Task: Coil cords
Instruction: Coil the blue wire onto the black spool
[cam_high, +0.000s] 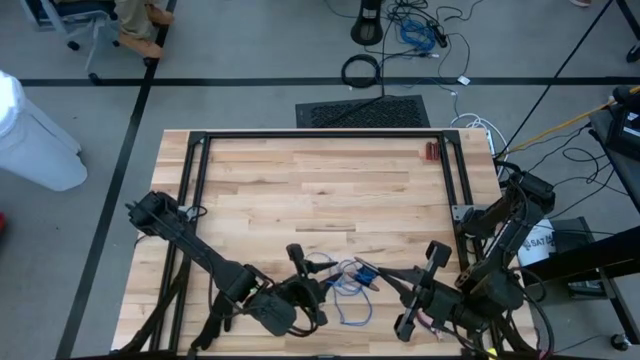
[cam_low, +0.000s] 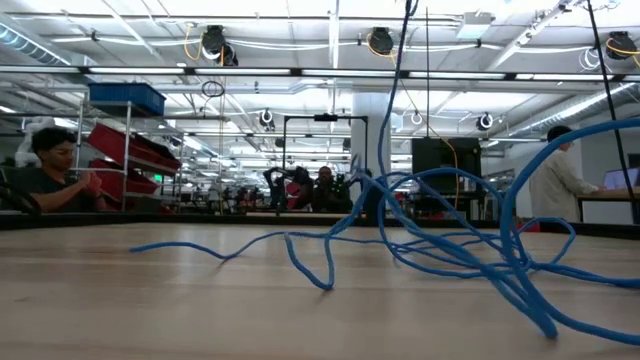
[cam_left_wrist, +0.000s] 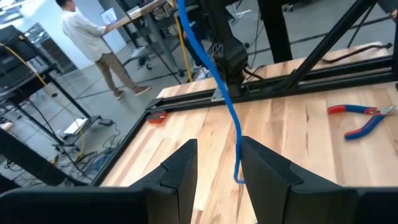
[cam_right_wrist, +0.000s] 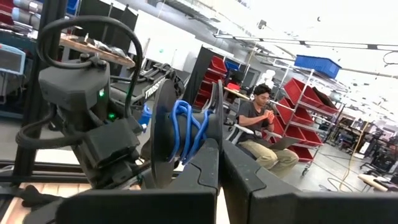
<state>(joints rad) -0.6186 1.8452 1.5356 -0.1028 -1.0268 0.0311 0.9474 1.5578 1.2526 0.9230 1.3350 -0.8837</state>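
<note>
A thin blue cord (cam_high: 348, 300) lies in loose loops on the wooden table near its front edge. In the low view the cord (cam_low: 450, 240) rises from the loops and leaves the picture at the top. Part of it is wound on a small dark two-disc reel (cam_right_wrist: 183, 134), held up in the air at my right gripper (cam_right_wrist: 219, 155), which is shut. My left gripper (cam_left_wrist: 217, 171) is open. Its fingers stand on either side of a hanging stretch of the cord (cam_left_wrist: 227, 106); I cannot tell whether they touch it. In the high view my left gripper (cam_high: 322, 290) and my right gripper (cam_high: 383, 273) face each other over the loops. My right gripper meets the reel at the lower rim of its thinner disc (cam_right_wrist: 216, 127), roughly level, coming from the table's right. Whether the rim sits between the shut fingers is hidden by the fingers themselves. The reel stands on edge, clear of the table, with blue turns between its discs.
Red-and-blue-handled pliers (cam_left_wrist: 354, 118) lie at the table's near right. A black metal frame (cam_high: 320, 135) runs around the work area. People sit and stand in the room beyond the table (cam_low: 55, 175). Bare wood fills the middle and far part of the table (cam_high: 320, 190).
</note>
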